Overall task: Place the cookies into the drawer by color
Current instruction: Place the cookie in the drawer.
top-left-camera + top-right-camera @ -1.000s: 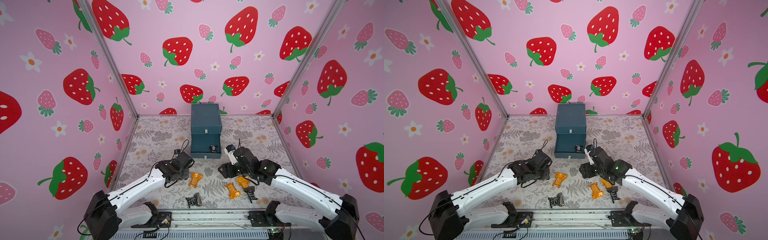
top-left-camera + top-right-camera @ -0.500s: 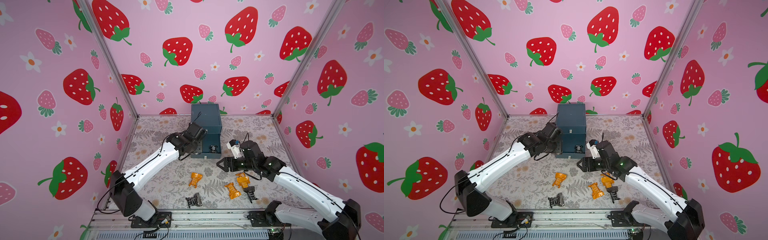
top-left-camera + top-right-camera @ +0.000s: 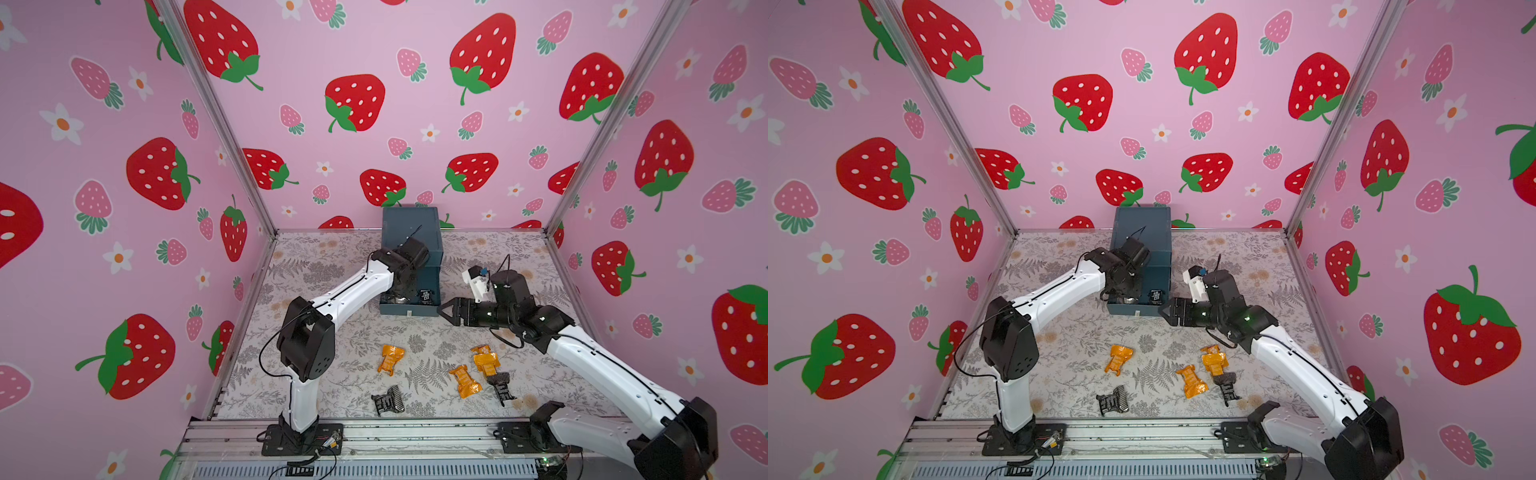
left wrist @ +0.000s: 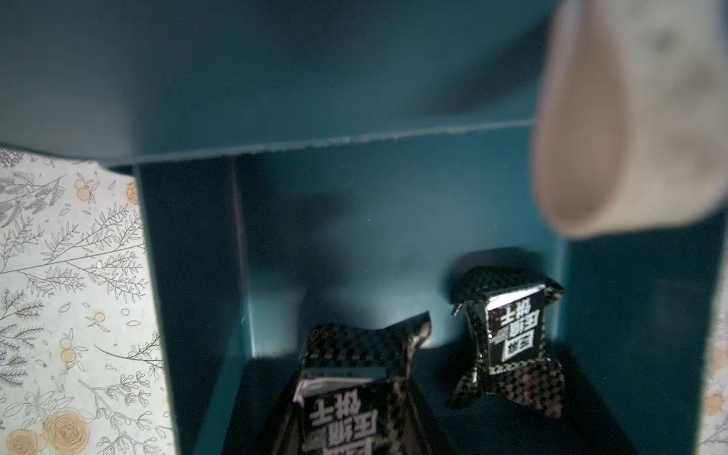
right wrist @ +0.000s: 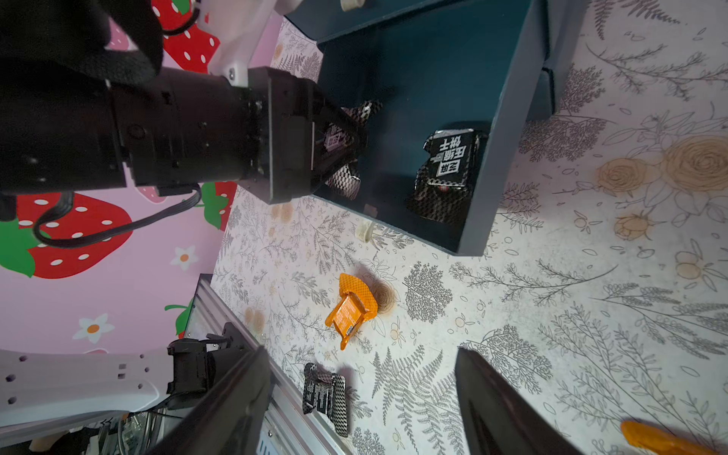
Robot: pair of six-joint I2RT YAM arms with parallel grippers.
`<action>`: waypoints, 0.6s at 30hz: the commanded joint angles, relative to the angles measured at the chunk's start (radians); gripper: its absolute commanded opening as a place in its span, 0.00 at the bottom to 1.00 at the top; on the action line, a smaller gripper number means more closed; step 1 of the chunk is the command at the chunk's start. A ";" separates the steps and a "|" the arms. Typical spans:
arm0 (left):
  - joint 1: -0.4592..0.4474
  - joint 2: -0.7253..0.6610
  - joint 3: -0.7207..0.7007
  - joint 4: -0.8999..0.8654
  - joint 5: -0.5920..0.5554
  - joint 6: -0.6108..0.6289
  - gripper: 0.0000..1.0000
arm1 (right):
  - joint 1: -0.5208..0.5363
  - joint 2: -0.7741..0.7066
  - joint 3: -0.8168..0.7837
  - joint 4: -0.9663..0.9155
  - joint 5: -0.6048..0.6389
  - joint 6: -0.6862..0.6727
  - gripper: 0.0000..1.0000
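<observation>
Drawer [image 3: 409, 311], the cabinet's [image 3: 409, 226] lowest, stands pulled out at the table's [image 3: 316, 257] back edge. One black cookie [image 5: 449, 161] lies by its right wall. Left gripper [image 5: 354, 143] clamps a second cookie [image 4: 346, 413] over the left side; only the wrist views show this grip. Right gripper [image 3: 446, 311] is spread wide, empty, beside the drawer's front right corner. Three orange cookies [image 3: 390, 357] and two black cookies [image 3: 388, 401] lie near the front edge, with bare table between them and the drawer.

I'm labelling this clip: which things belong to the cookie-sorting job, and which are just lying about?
Job: drawer cabinet, open bottom drawer; gripped black cookie in left gripper; stowed black cookie; three orange cookies; two loose black cookies.
Not: floral table cover; strawberry walls; front rail.
</observation>
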 commanded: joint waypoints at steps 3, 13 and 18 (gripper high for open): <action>0.014 0.043 0.009 0.016 -0.017 -0.001 0.27 | -0.001 -0.044 -0.040 0.031 0.018 -0.019 0.79; 0.006 0.016 -0.031 0.042 -0.113 -0.022 0.31 | 0.000 -0.056 -0.051 0.022 0.007 -0.017 0.79; 0.009 0.027 -0.043 0.038 -0.137 -0.015 0.37 | 0.001 -0.054 -0.054 0.019 0.000 -0.016 0.79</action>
